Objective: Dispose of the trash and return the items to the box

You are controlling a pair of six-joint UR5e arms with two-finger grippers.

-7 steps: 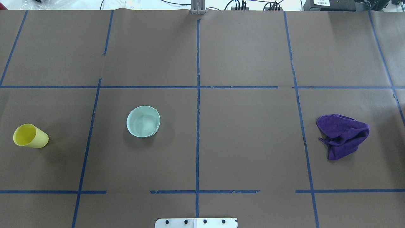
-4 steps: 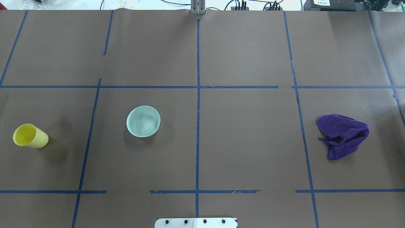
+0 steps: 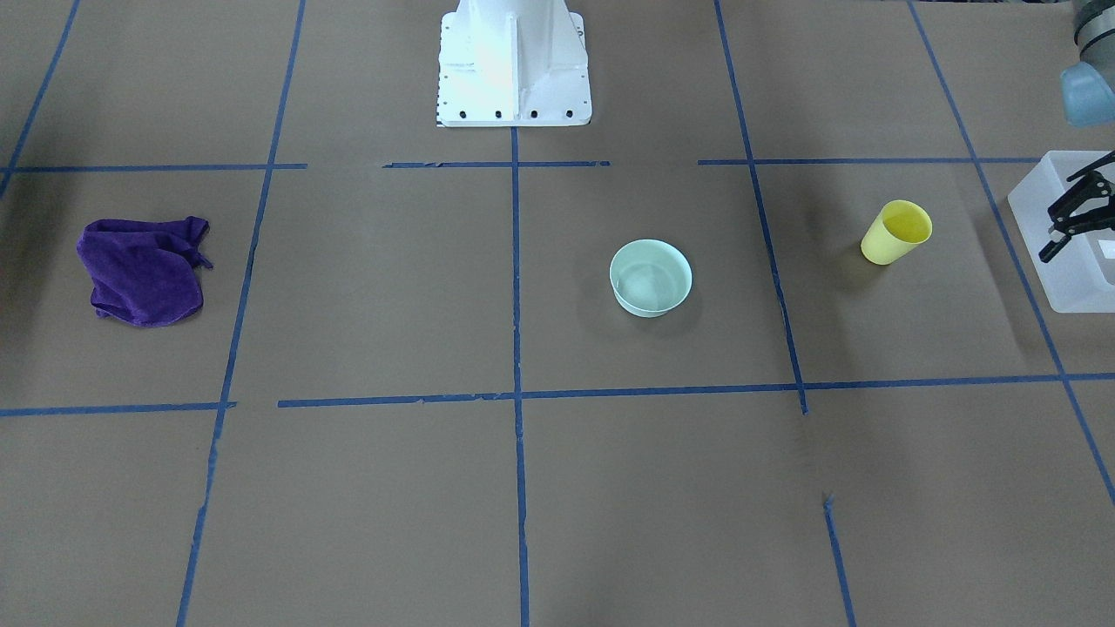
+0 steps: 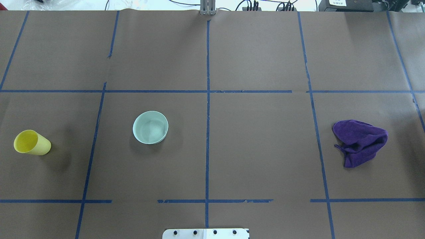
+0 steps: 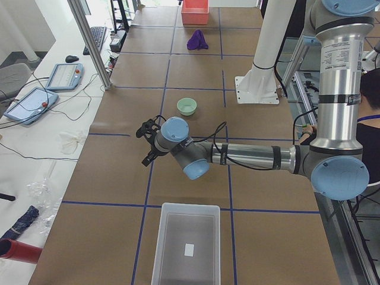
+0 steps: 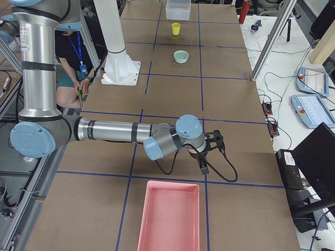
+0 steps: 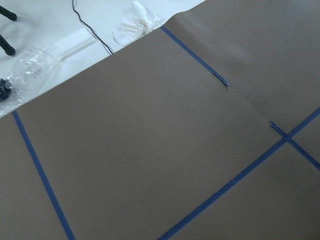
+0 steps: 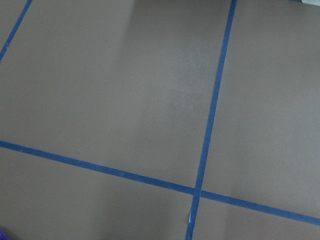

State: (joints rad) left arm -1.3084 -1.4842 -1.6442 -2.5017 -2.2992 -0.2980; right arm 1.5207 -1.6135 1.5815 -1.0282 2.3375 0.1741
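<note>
Yellow cup [image 4: 32,142] and mint bowl [image 4: 150,127] haven't budged, both upright on the brown paper, outside the box [image 3: 1076,292]. Left gripper [image 3: 1054,231] hangs spread and empty nearby; right gripper [image 6: 212,151], open and empty too. Nothing returned yet.

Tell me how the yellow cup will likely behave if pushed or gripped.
The cup stands upright on a base narrower than its mouth, so a high push may tip it. It looks like thin plastic, so it is probably light and squeezable.
</note>
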